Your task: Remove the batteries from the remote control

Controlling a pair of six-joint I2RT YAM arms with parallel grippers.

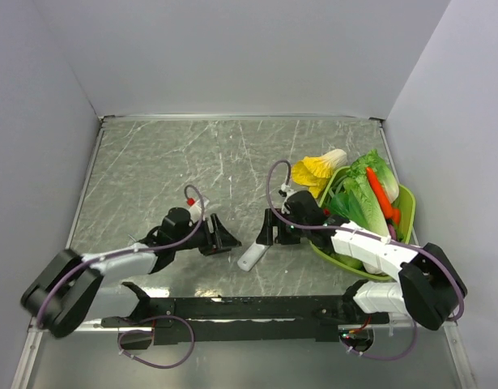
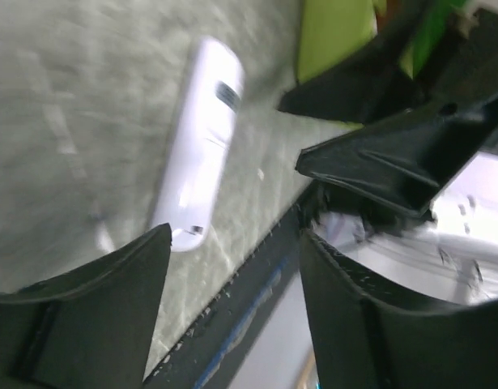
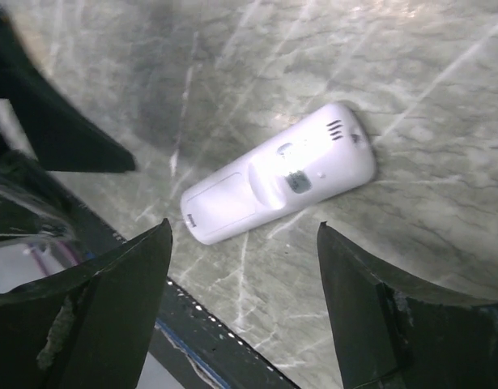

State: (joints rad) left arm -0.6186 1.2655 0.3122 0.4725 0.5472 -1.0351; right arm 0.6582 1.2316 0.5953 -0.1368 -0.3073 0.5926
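Note:
The white remote control (image 1: 253, 257) lies flat on the marbled table between my two grippers, its cover closed. It shows in the left wrist view (image 2: 202, 154) and in the right wrist view (image 3: 281, 174), where a small grey window and vent slits face up. My left gripper (image 1: 224, 239) is open and empty just left of it, low over the table (image 2: 235, 243). My right gripper (image 1: 269, 231) is open and empty just above and right of it (image 3: 242, 231). Neither gripper touches the remote. No batteries are in view.
A green basket (image 1: 406, 203) full of leafy vegetables and a carrot stands at the right. A yellow-white vegetable (image 1: 317, 166) lies behind it. The black base rail (image 1: 249, 308) runs along the table's near edge, close to the remote. Walls enclose three sides.

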